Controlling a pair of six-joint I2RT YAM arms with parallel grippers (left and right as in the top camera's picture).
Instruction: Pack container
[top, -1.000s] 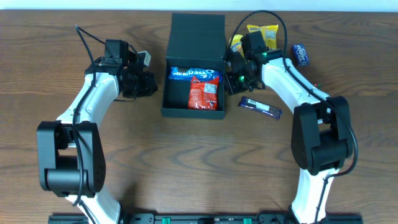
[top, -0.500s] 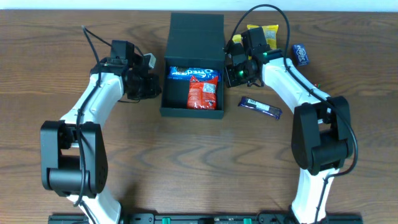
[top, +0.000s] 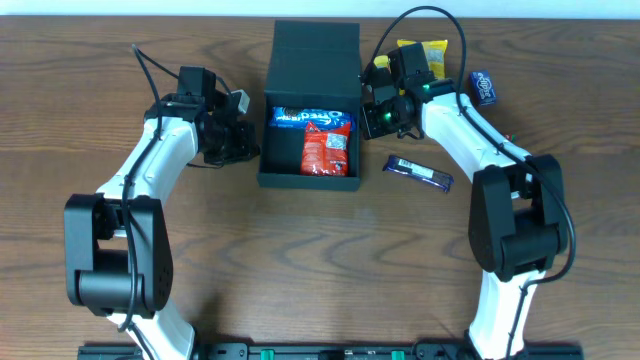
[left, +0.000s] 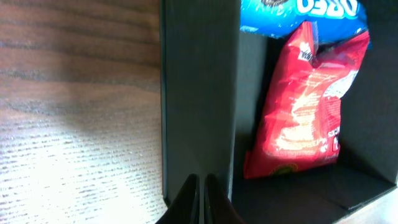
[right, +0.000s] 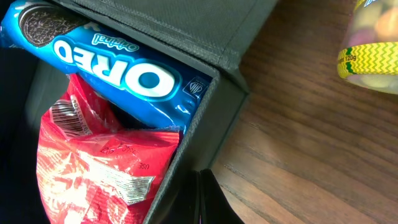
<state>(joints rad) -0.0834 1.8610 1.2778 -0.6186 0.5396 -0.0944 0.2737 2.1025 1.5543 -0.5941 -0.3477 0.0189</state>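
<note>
Left end effector (left: 200, 186) has neared the container (top: 310, 182) on the wood-grain table (top: 300, 260).

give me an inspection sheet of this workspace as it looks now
surface: wood table, no spills seen
job's things: box open, lid flap back; Oreo pack and red packet inside
clutter: yellow packet, blue packet and dark bar right of box
grippers: left gripper shut by box's left wall; right gripper shut by its right wall
cables: black cable loops over each arm
surroundings: black rail at near edge
</note>
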